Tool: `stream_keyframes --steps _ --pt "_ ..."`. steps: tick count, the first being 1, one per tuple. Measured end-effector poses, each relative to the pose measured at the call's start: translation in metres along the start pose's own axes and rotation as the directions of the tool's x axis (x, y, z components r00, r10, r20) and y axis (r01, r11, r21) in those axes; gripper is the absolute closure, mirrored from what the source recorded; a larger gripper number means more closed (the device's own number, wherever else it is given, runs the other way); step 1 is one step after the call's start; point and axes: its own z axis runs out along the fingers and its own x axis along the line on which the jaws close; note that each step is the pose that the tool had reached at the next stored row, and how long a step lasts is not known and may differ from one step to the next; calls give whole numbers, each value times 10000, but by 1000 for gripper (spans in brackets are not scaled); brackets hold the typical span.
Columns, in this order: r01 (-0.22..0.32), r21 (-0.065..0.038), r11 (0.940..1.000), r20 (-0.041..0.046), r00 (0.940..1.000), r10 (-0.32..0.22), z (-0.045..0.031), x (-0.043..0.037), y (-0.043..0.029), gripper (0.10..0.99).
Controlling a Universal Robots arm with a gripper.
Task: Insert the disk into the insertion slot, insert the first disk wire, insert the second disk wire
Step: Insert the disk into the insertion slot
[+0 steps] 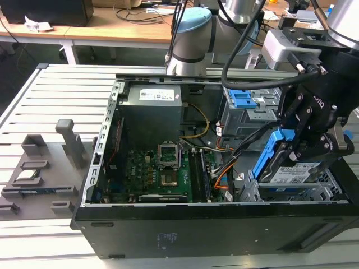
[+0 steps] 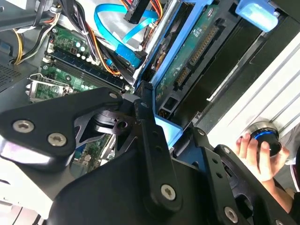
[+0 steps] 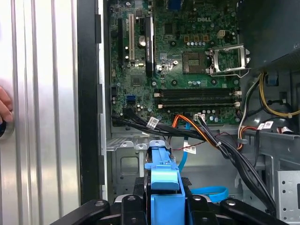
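Exterior view, right of frame: fingers [image 1: 299,147] clenched on the disk [image 1: 294,175], tilted at the insertion slot [image 1: 331,185]. You should level the disk and square it to the slot before pushing.

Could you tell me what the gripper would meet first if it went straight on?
Probably the drive cage, right under the disk the gripper holds, though depth is unclear.

A silver hard drive [image 1: 289,175] in a bright blue carrier sits tilted, its lower end inside the perforated silver drive cage [image 1: 332,188], with the dark-plugged orange-red wire bundle [image 2: 139,10] and looping light blue data cable [image 2: 105,26] nearby.
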Motion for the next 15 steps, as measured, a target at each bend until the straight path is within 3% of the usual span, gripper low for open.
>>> stream_keyframes --steps 4,5,8,10,11,15 --pt "0 0 10000 1 10000 0 1 0 0 706" --pt "0 1 10000 2 10000 0 3 0 0 643" --pt "0 0 10000 1 10000 0 3 0 0 659" --pt "0 0 10000 2 10000 0 5 0 0 910" --pt "0 0 10000 2 10000 0 5 0 0 969" --pt "0 0 10000 1 10000 0 6 0 0 980"
